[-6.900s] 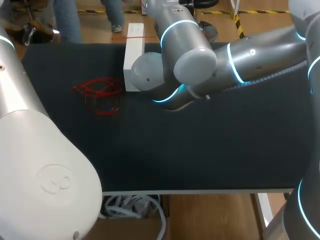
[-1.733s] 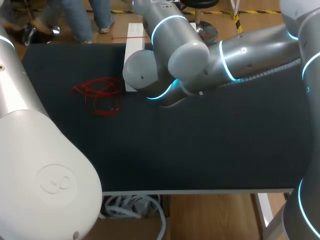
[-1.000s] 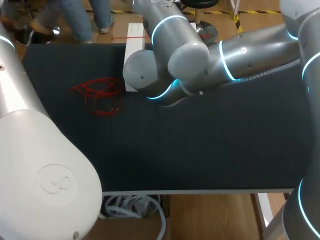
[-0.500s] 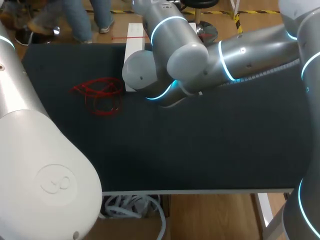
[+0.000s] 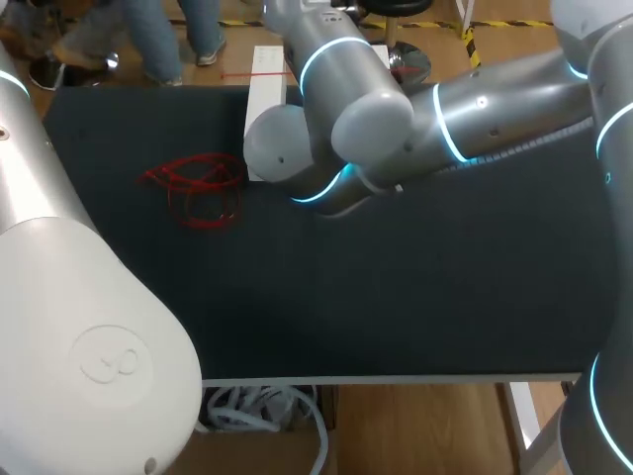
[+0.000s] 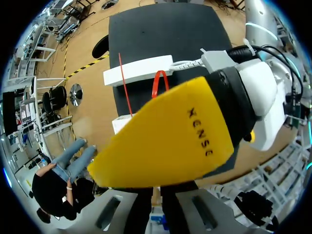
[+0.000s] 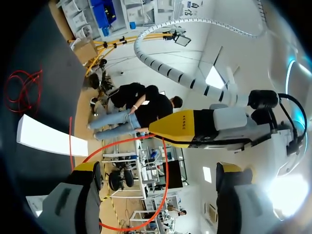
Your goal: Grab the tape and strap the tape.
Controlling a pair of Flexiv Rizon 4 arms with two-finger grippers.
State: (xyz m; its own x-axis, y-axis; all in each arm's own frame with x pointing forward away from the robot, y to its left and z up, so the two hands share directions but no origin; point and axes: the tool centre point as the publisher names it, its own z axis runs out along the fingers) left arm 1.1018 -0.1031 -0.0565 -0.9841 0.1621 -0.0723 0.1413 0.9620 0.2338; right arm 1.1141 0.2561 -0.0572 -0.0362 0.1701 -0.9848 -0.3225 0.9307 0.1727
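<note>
The right gripper faces the left one at close range. On the right gripper (image 7: 157, 168) the fingers are spread wide, with a thin red loop (image 7: 166, 170) hanging between them; can't tell if it touches either finger. The left gripper (image 7: 168, 128) sits side-on just ahead of it, and its fingers are together. The red tape (image 5: 195, 188) lies in a loose tangle on the black table (image 5: 396, 297), just beside the near end of a long white box (image 5: 263, 99), well apart from both grippers.
</note>
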